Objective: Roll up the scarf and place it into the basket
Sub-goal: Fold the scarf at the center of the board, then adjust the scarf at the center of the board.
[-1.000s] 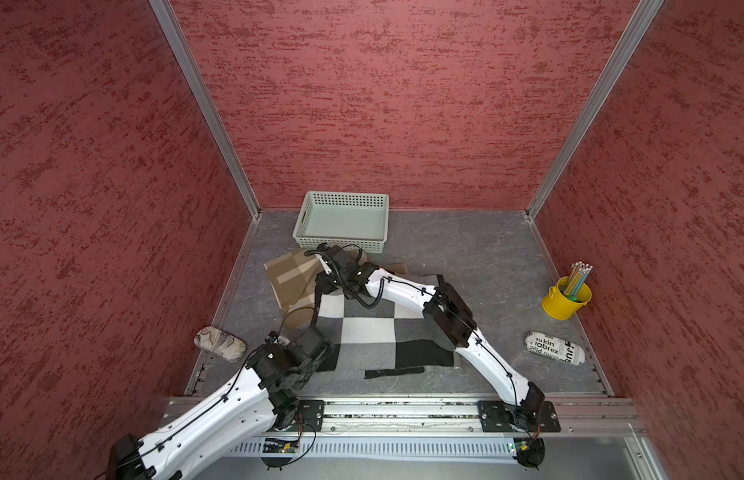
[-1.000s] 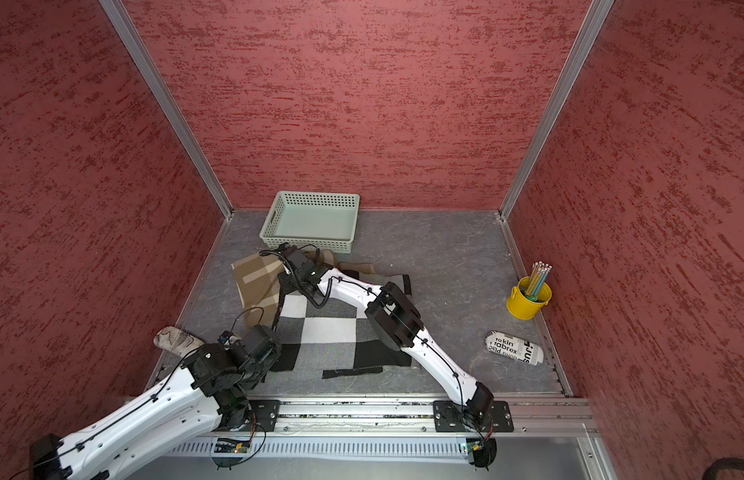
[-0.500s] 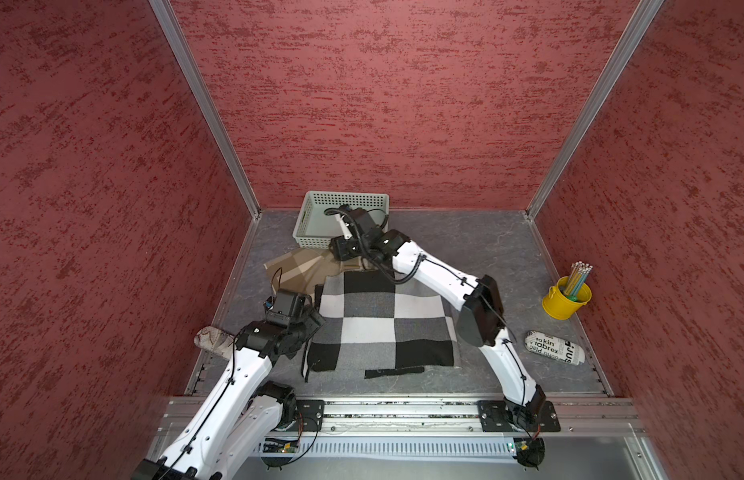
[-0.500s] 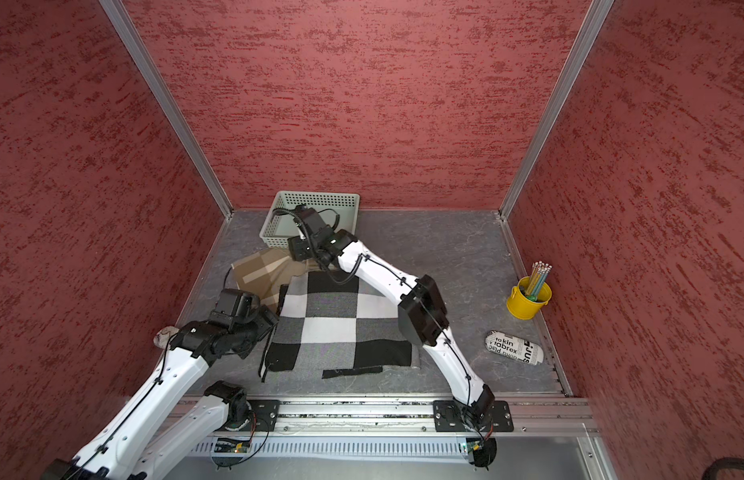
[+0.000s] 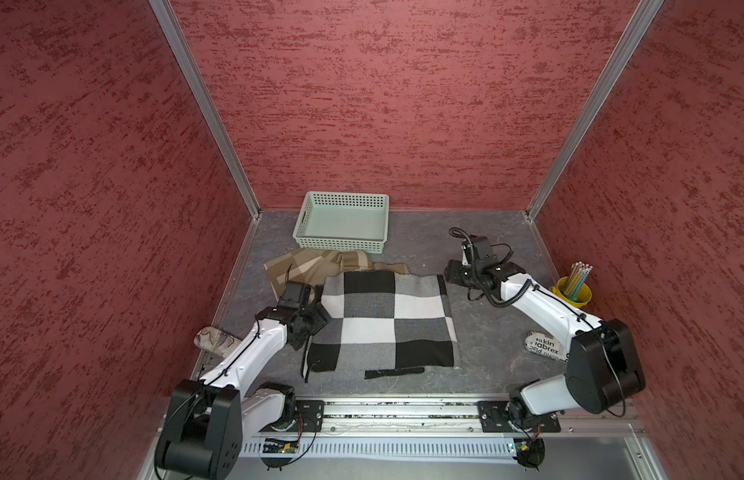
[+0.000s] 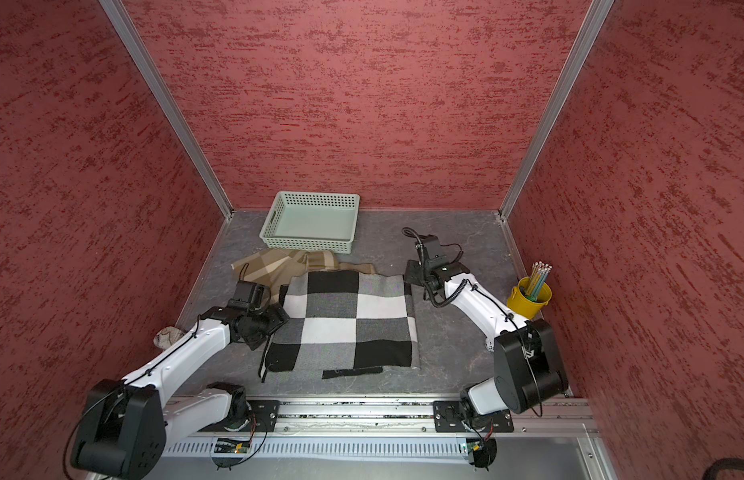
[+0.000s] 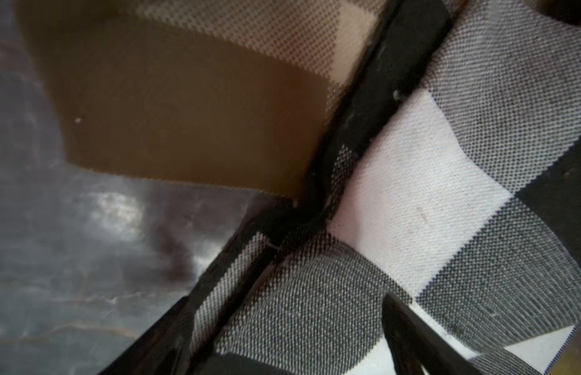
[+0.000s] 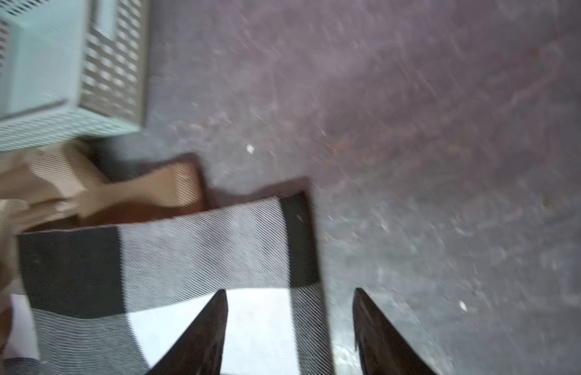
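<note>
working over grey table (image 5: 499,365) in a red-walled bay. found scarf (image 5: 387,320), black-white-grey check, spread flat across the middle of it, with no roll begun at any end. noted tan cloth (image 5: 312,266) bunched against its far edge, touching; same piece or separate, cannot tell. spotted basket (image 5: 341,246) just behind that tan cloth, near the back wall, empty. judged the step as the very start of rolling, with placing not yet in reach. caught left gripper (image 5: 320,318) low at the scarf's left edge, jaws parted, clasping nothing, one fingertip (image 7: 409,328) over grey check. caught right gripper (image 8: 289,290) by the far right corner, jaws apart and empty, one finger above a white square, the other above bare table. next, probably: choose one end, pinch both its corners, turn it over onto the flat part and roll evenly; calls for matched pace on both sides to avoid a cone-shaped roll. marked black strip (image 5: 394,372) just beside the near edge; attached or loose, cannot tell.
</note>
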